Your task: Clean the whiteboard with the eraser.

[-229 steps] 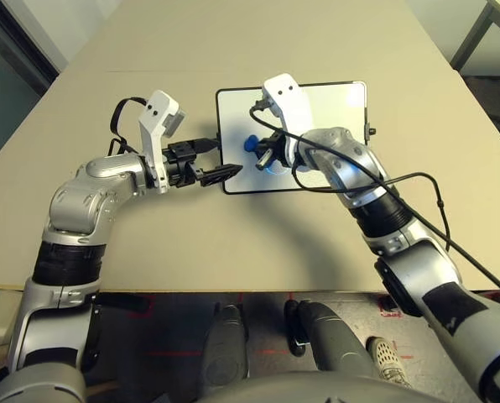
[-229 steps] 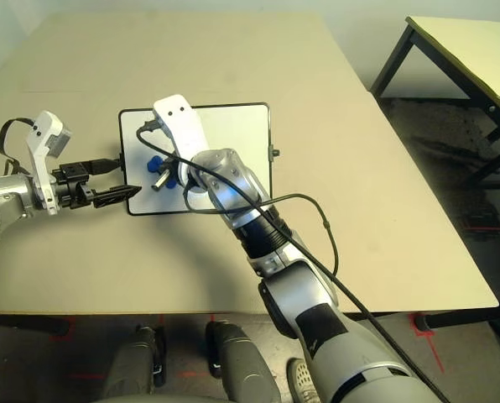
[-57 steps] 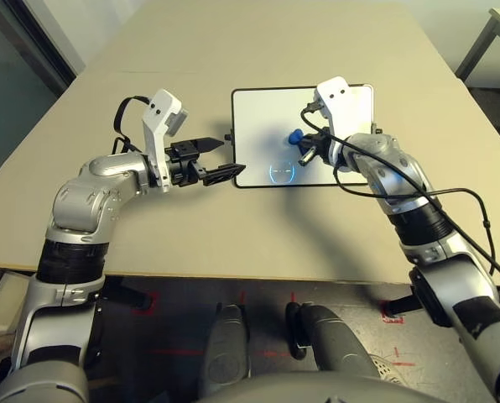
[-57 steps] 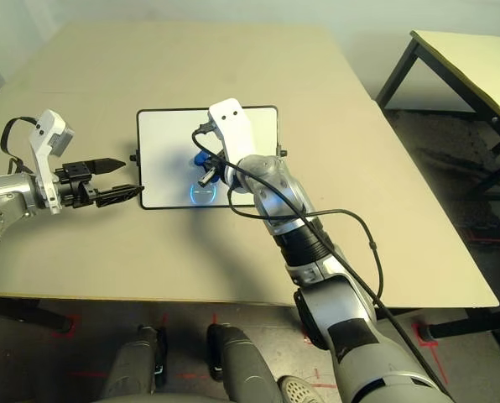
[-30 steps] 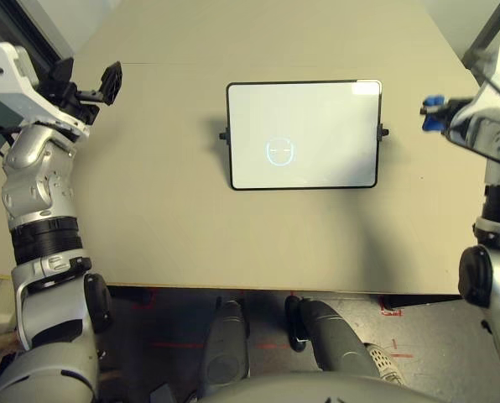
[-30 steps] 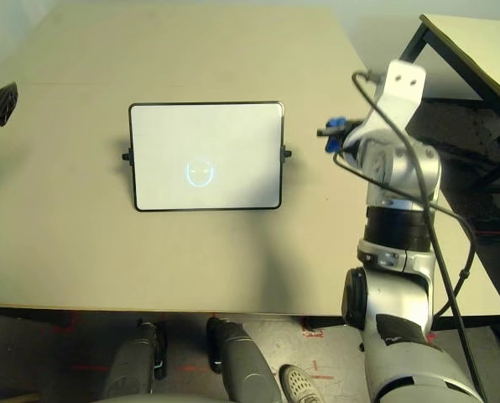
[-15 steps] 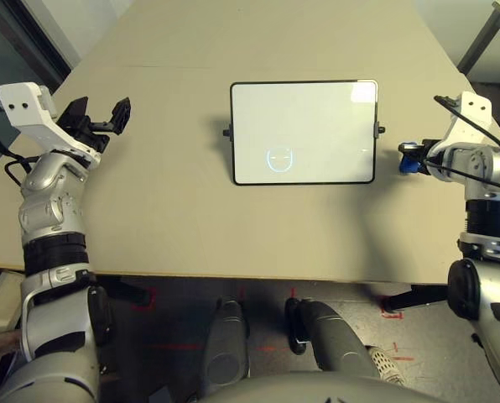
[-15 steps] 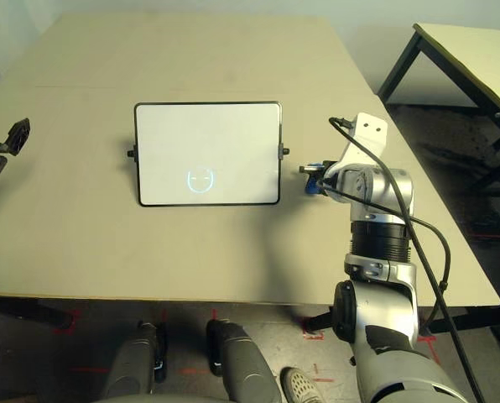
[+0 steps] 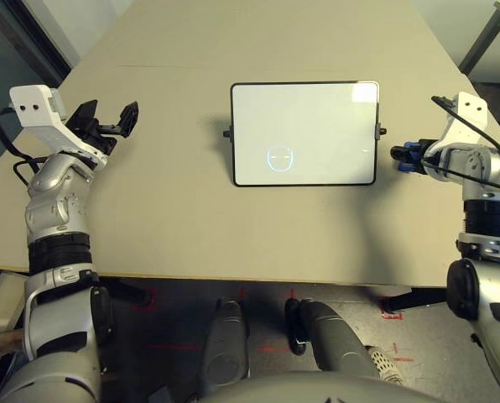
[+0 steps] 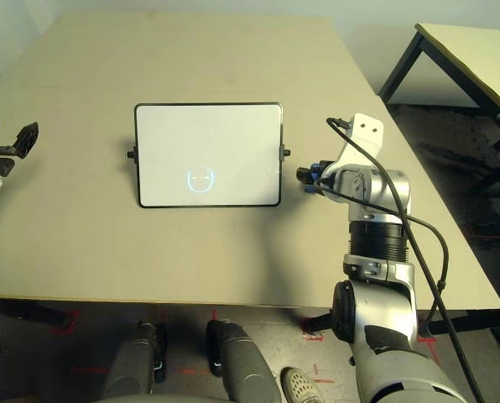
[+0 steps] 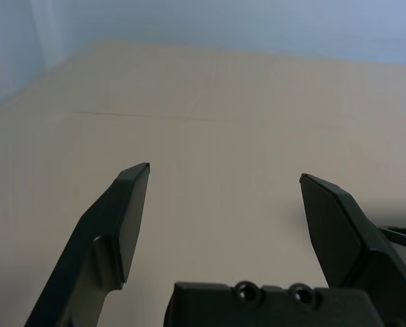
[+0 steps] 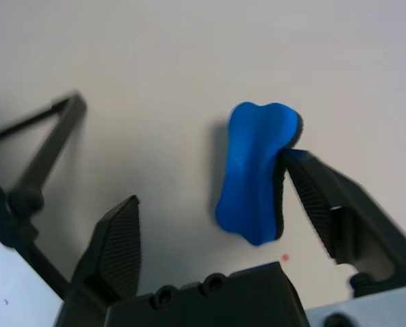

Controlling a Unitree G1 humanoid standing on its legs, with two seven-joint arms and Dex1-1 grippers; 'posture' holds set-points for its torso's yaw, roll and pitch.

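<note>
One eraser [image 12: 253, 174], partly hidden

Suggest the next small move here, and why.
Probably lift the right claw straight back: it stands open around the eraser, which is on the table beside the board, though one finger still looks close to its edge.

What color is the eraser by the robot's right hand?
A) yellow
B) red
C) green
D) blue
D, because the right wrist view shows the eraser with a bright blue body, lying between the right gripper's open fingers.
</note>
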